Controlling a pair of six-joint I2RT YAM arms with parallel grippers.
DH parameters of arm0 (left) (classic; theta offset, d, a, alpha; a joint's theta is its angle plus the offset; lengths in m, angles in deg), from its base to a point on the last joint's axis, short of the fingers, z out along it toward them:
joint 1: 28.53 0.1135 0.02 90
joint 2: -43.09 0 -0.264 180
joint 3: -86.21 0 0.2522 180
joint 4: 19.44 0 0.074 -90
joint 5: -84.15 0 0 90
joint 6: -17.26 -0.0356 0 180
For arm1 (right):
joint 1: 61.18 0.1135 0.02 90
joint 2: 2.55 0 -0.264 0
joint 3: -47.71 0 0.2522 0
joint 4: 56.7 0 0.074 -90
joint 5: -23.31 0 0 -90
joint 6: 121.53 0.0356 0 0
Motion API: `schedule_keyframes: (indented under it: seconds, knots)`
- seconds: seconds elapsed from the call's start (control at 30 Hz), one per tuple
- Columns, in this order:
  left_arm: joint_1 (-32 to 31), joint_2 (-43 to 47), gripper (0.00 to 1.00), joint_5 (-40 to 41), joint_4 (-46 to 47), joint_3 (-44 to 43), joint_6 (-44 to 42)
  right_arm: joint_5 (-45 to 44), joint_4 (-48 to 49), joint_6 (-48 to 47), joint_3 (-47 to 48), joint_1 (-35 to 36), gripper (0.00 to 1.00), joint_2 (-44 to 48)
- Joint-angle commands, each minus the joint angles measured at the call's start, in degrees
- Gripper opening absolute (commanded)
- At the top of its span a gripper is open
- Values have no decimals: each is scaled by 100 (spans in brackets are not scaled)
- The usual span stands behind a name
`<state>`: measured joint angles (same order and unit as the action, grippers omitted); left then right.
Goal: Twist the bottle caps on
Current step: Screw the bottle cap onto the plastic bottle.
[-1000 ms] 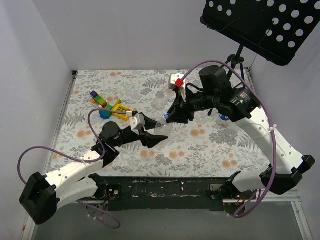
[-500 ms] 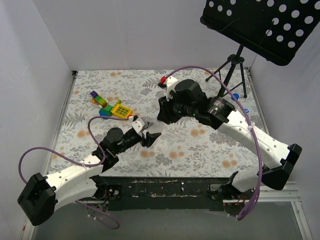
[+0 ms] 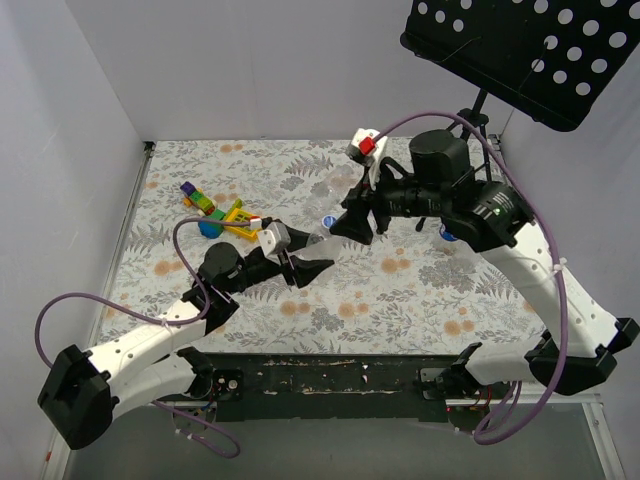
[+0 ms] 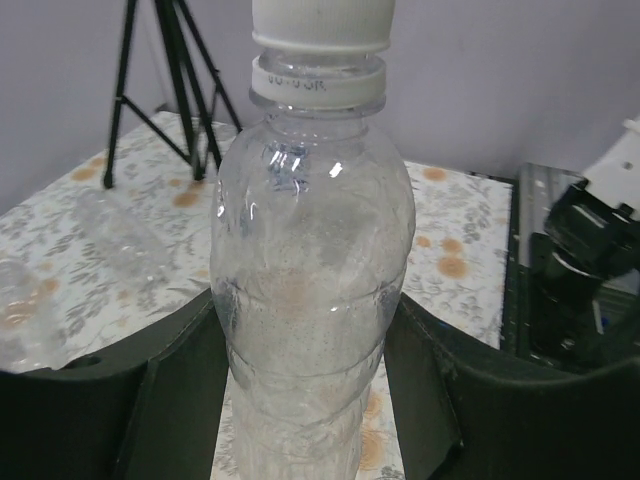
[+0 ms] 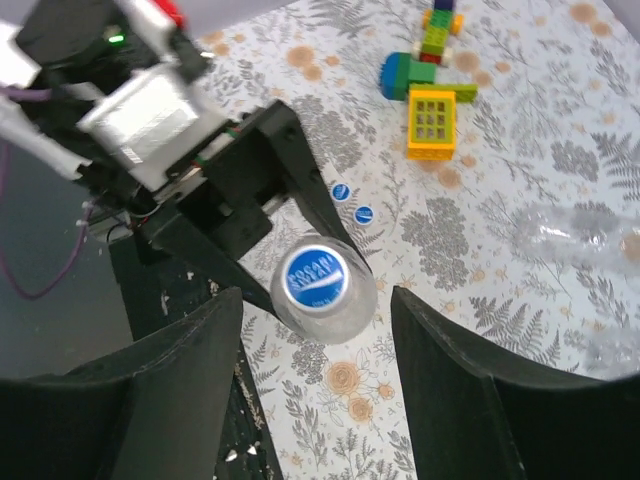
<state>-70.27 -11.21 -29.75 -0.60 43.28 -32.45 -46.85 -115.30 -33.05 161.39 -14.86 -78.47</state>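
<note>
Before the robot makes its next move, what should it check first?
1. Left end effector clamps bottle: ok.
2. Cap sits on the bottle's neck: ok.
3. Cap screwed tight: cannot tell.
4. Right end effector open: ok.
5. Right end effector lined up with cap: ok, centred in its wrist view.
6. Right end effector gripping cap: not ok, apart from it.

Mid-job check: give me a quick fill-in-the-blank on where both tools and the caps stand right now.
The left tool holds the clear bottle, whose cap has a ___ top.
The right tool hangs over that cap with its jaws ___.
In the right wrist view, ___ loose blue caps lie on the table.
Missing: blue; open; two.
</note>
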Motion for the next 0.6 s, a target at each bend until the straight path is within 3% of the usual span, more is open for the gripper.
schedule_keyframes:
  seconds: [0.0,0.13,0.47,0.57]
  knots:
    - [34,-229,0,-1467,1,-344,321,1232,-323,-1323,160,-36,66,297]
    - [43,-291,0,-1837,168,-344,453,1760,-666,-1895,125,-36,63,341]
    - [43,-362,0,-2189,308,-370,629,1760,-807,-2344,-157,-27,61,367]
    - [43,-379,0,-2215,326,-370,646,1822,-851,-2371,-148,-27,56,297]
